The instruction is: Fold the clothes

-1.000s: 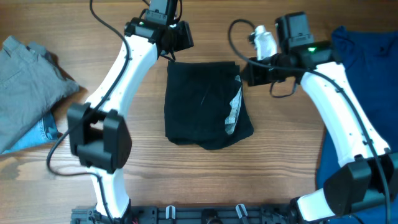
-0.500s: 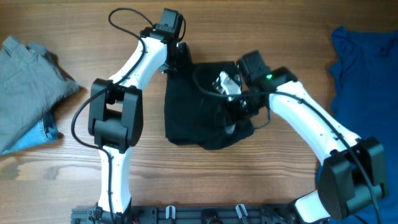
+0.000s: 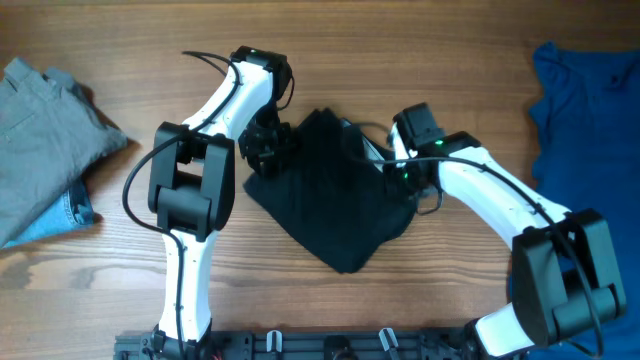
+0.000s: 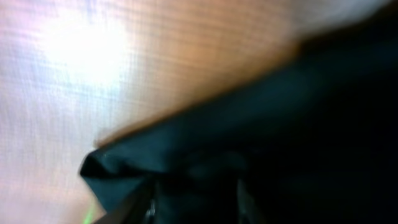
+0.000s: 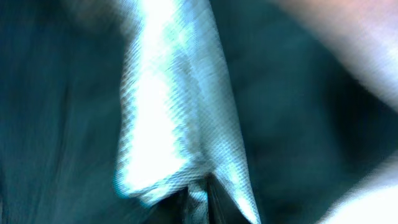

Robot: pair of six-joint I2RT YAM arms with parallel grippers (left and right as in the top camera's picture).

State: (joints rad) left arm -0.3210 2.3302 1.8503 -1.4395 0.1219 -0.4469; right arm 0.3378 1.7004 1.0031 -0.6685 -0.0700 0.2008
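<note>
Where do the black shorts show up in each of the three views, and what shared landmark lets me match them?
Overhead: black shorts lie skewed at the picture's centre.
Left wrist: the shorts fill the lower right, blurred.
Right wrist: the shorts flank a pale label, filling most of the frame.
Shared landmark: the wooden table.

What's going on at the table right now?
Both arms are on the black shorts mid-table. The left hand is closing at their upper left edge. The right hand is opening at the right side, over a pale strip of fabric. The shorts lie skewed, not neatly folded. A grey garment with a denim piece under it sits far left and a blue garment far right, away from both hands.
</note>
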